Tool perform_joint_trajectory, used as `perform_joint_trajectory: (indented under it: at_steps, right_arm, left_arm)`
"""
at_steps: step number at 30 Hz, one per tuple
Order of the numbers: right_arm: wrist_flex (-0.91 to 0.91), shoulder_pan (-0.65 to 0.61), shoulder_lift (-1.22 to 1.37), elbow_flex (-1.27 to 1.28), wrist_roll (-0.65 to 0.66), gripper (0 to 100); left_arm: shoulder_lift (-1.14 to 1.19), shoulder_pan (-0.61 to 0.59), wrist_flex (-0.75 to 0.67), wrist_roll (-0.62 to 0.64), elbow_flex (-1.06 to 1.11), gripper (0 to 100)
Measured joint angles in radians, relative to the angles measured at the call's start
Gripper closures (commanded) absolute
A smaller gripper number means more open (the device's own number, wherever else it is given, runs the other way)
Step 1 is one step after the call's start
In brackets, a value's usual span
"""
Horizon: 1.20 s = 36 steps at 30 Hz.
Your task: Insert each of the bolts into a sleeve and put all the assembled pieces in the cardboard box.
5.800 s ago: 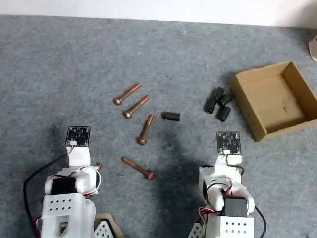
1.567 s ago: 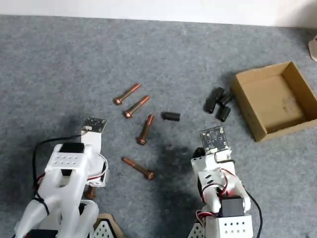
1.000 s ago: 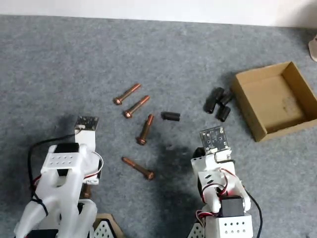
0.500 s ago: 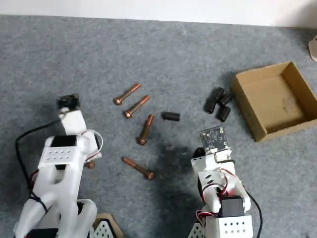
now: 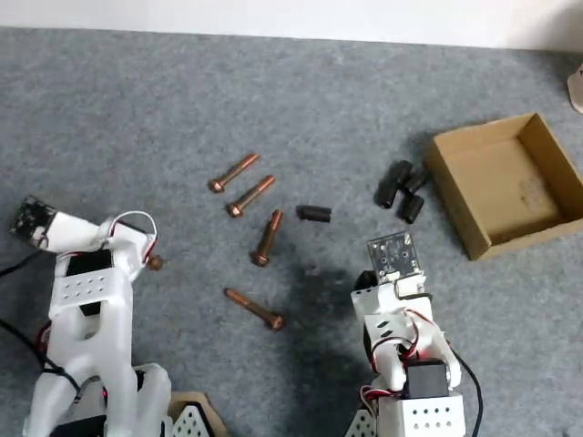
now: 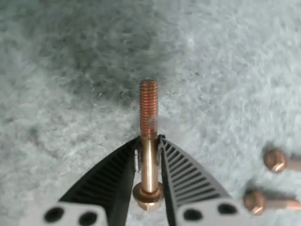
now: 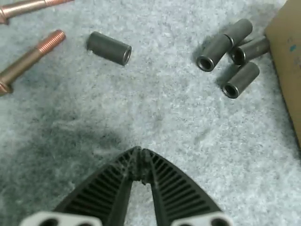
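Observation:
My left gripper (image 6: 149, 141) is shut on a copper bolt (image 6: 148, 108), gripping its smooth shank; the threaded end sticks out past the fingertips above the grey carpet. From above, that bolt's head (image 5: 156, 263) peeks out beside the left arm at the left side. Several more bolts lie mid-table, among them one at the front (image 5: 255, 309) and one (image 5: 268, 238) beyond it. A lone black sleeve (image 5: 315, 214) (image 7: 109, 48) lies ahead of my right gripper (image 7: 137, 155), which is shut on nothing. A cluster of sleeves (image 5: 401, 189) (image 7: 225, 52) rests against the cardboard box (image 5: 453, 200).
The box stands open at the right, its wall (image 7: 287, 56) close to the sleeve cluster. Two bolt heads (image 6: 275, 160) lie to one side of the left gripper. A beige object (image 5: 576, 88) sits at the far right edge. Bare carpet stretches to the back.
The left arm has lifted the bolt from near its base and swung to the left with it. The right arm shifted slightly early on and has since kept still.

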Motion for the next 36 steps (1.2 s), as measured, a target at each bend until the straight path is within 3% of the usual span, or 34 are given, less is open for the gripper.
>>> perform_joint_trajectory:
  at_steps: [3,10,18,30,36]
  right_arm:
    - [0.0,0.0,0.0,0.0,0.0,98.8]
    - [0.0,0.0,0.0,0.0,0.0,98.8]
    - [0.0,0.0,0.0,0.0,0.0,98.8]
    - [0.0,0.0,0.0,0.0,0.0,98.8]
    - [0.0,0.0,0.0,0.0,0.0,98.8]
  left_arm:
    - [0.0,0.0,0.0,0.054,0.0,94]
    - [0.0,0.011,0.0,0.072,0.006,69]
    - [0.0,0.037,-0.003,0.063,0.026,68]
    - [0.0,0.037,-0.003,-0.397,0.026,68]
    - [0.0,-0.04,-0.003,-0.647,-0.051,68]
